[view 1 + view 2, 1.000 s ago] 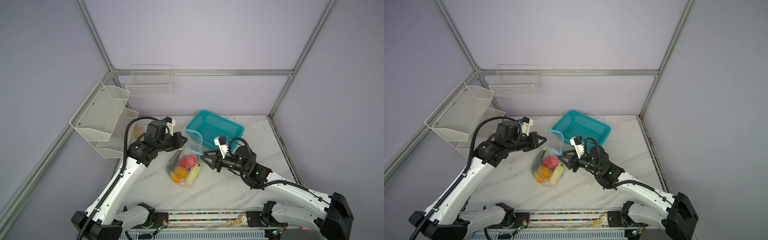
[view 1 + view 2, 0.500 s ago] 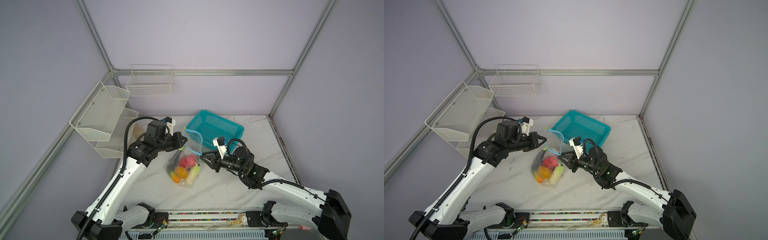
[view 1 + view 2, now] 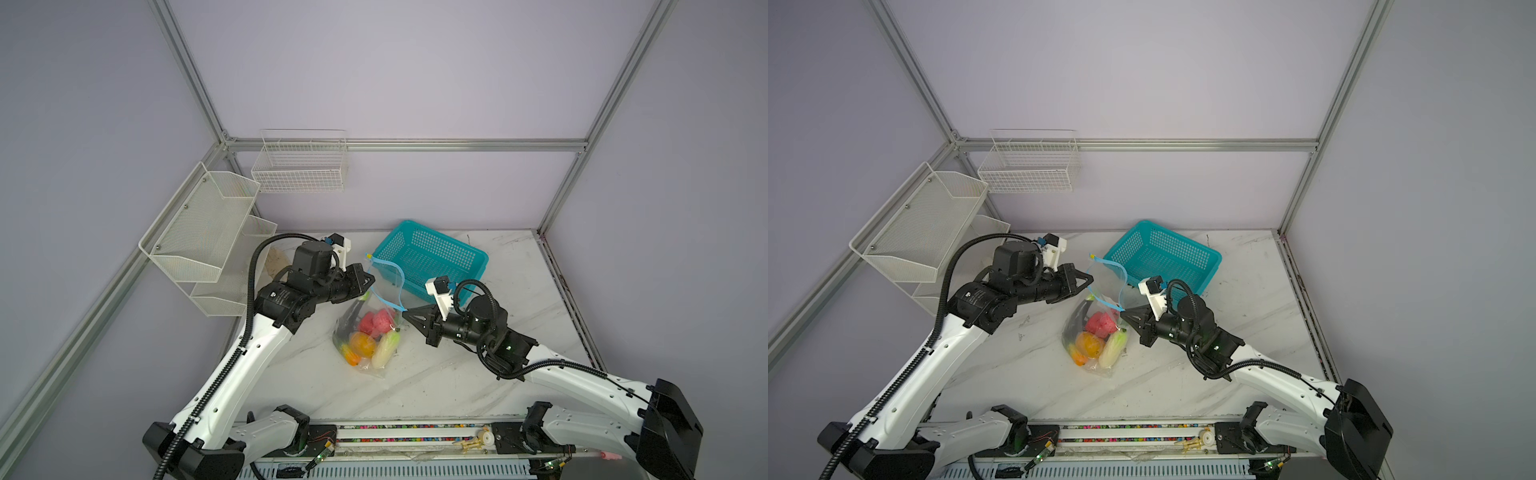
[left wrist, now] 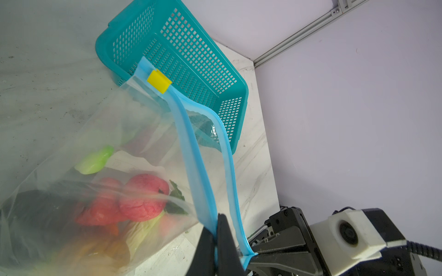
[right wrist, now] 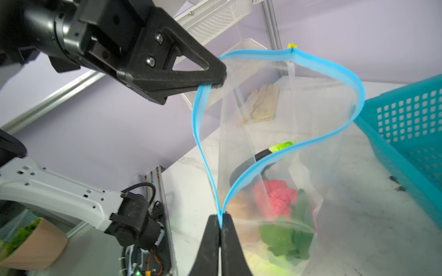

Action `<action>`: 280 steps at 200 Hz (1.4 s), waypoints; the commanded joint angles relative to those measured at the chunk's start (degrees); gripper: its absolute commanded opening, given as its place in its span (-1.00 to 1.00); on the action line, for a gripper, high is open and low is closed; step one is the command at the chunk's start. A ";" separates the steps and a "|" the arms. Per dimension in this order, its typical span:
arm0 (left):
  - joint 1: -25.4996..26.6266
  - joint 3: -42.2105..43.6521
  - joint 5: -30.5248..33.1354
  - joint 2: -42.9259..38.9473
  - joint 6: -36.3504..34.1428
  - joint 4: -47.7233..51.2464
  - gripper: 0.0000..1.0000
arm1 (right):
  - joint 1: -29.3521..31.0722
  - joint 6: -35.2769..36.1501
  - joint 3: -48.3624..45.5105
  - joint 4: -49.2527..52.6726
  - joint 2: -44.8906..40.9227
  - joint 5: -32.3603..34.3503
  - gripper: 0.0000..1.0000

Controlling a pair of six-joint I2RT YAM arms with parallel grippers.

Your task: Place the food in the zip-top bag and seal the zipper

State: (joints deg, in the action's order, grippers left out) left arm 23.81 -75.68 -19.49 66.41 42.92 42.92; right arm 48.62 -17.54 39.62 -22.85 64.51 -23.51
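Clock read on the desk [image 3: 457, 374], in a top view. Large clear crinkly plastic zip-top bag [image 3: 384, 291] stands at centre, mouth up. Small toy fruit and vegetables [image 3: 372, 332] lie in its bottom. Teal perforated plastic basket [image 3: 432, 257] just behind, 1 o'clock. Thin light-blue zipper strip [image 4: 191, 153]: small yellow slider tab [image 4: 159, 81] at its 12 o'clock end. Left jaws pinch the 10 o'clock lip, right jaws the 4 o'clock end. White mesh wall shelves [image 3: 199, 232] at 10 o'clock. White wire basket [image 3: 299, 166] on the back wall, 11.

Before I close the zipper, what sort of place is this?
Probably a robot test cell, not a kitchen: lilac walls framed by aluminium rails, a marble-look tabletop, wall-mounted wire racks, and toy food in the zip-top bag.
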 commanded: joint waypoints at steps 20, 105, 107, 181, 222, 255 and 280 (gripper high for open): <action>0.34 1.99 -0.38 -0.85 0.33 -2.11 -1.00 | 0.18 1.73 1.97 0.21 -1.84 0.02 -1.00; -0.98 -4.33 3.88 -3.15 -4.44 2.37 -0.26 | 0.13 20.04 14.95 12.08 1.19 -4.16 -1.00; -1.08 -4.55 3.98 -3.31 -4.62 2.53 -0.24 | 0.15 20.78 15.64 12.71 1.51 -4.50 -1.00; -3.86 -10.75 6.51 -6.80 -10.49 6.35 0.41 | -4.75 42.70 33.75 27.70 15.05 -19.22 -1.00; -4.30 -15.08 10.80 -8.05 -14.36 8.74 0.83 | -8.53 52.89 41.97 39.46 20.68 -22.88 -1.00; -4.55 -18.09 11.84 -6.91 -16.85 7.62 0.94 | -9.82 57.68 45.25 40.98 21.18 -24.37 -1.00; -4.84 -20.77 11.09 -4.45 -17.97 7.97 0.95 | -9.94 60.28 47.56 41.99 21.30 -25.16 -1.00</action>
State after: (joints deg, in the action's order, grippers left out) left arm 19.55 -90.96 -8.80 60.03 28.18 51.70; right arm 38.59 35.99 83.92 16.69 86.35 -45.08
